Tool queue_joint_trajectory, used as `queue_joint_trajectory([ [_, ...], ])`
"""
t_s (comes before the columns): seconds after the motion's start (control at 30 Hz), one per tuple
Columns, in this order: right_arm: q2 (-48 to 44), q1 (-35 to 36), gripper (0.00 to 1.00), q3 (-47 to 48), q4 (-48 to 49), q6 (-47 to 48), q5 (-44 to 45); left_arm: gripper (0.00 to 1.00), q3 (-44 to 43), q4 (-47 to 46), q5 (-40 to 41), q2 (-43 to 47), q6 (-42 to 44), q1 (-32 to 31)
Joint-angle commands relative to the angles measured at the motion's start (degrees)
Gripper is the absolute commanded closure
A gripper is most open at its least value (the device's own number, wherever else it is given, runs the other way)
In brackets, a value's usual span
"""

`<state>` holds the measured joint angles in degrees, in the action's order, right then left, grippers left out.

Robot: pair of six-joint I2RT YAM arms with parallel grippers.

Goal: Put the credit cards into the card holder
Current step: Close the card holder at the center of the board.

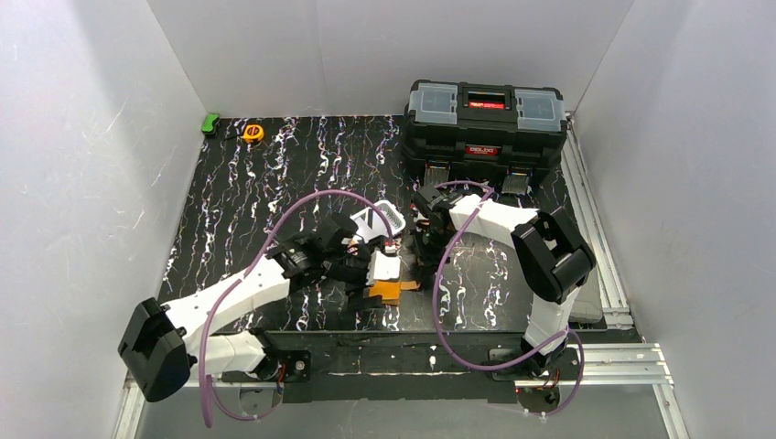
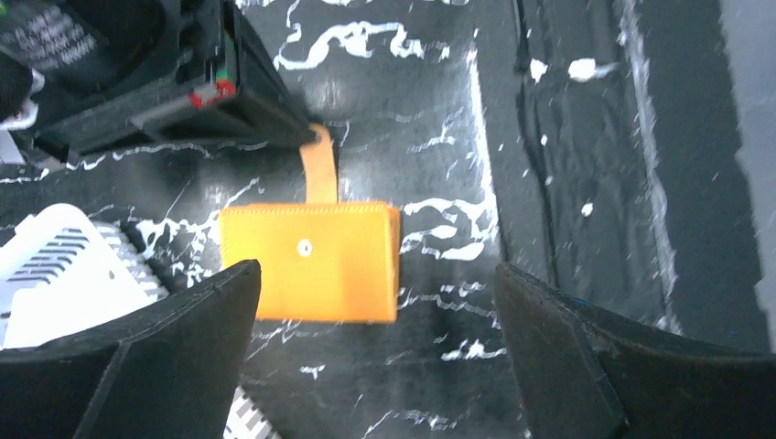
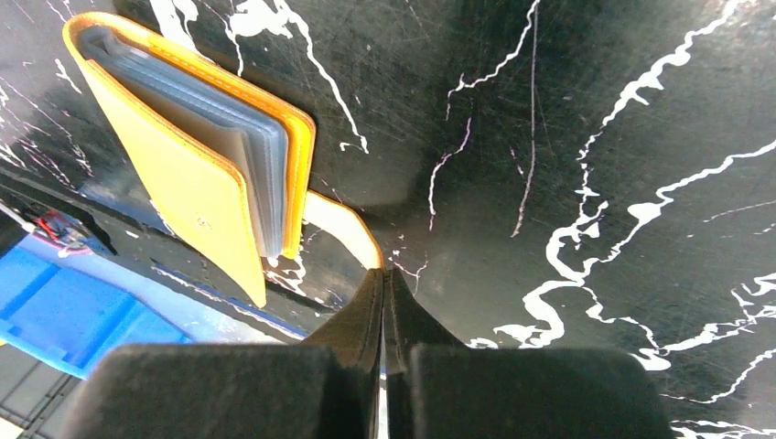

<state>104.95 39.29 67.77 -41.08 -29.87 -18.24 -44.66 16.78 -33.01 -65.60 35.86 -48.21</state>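
Observation:
The orange card holder (image 2: 311,261) lies folded on the black marbled table, snap stud facing up. Its grey-blue pockets (image 3: 247,155) show along one edge. My right gripper (image 3: 384,274) is shut on the tip of the holder's snap tab (image 3: 340,224), and the tab (image 2: 320,174) runs from the holder into those black fingers. My left gripper (image 2: 375,306) hovers over the holder, open wide, with nothing between its fingers (image 2: 183,347). From above, both grippers (image 1: 371,285) (image 1: 417,273) meet at the holder (image 1: 392,293). No credit cards show clearly.
A white slotted basket (image 2: 64,265) (image 1: 382,218) stands right beside the holder, under my left finger. A black toolbox (image 1: 485,128) sits at the back right. A tape measure (image 1: 253,133) and a green object (image 1: 211,123) lie at the back left. Something blue (image 3: 73,315) shows lower left.

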Motion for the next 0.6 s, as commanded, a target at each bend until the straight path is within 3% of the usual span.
queue_joint_trajectory([
  [0.0,-2.0,-0.4,0.99,1.1,-2.6,3.9,1.6,0.02,-0.1,8.9,-4.7,-2.3,14.7,4.4],
  [0.17,-2.6,-1.6,0.99,2.1,-4.3,7.1,0.1,0.02,-2.1,14.6,-12.8,-11.1,27.4,5.0],
  [0.37,-3.6,-2.3,0.99,2.7,-4.9,7.7,-2.0,0.02,-1.4,13.2,-13.3,-15.3,37.9,3.8],
  [0.57,-4.8,-2.5,0.99,2.9,-4.6,6.6,-4.4,0.02,1.8,1.1,-7.7,-16.7,33.7,1.3],
])
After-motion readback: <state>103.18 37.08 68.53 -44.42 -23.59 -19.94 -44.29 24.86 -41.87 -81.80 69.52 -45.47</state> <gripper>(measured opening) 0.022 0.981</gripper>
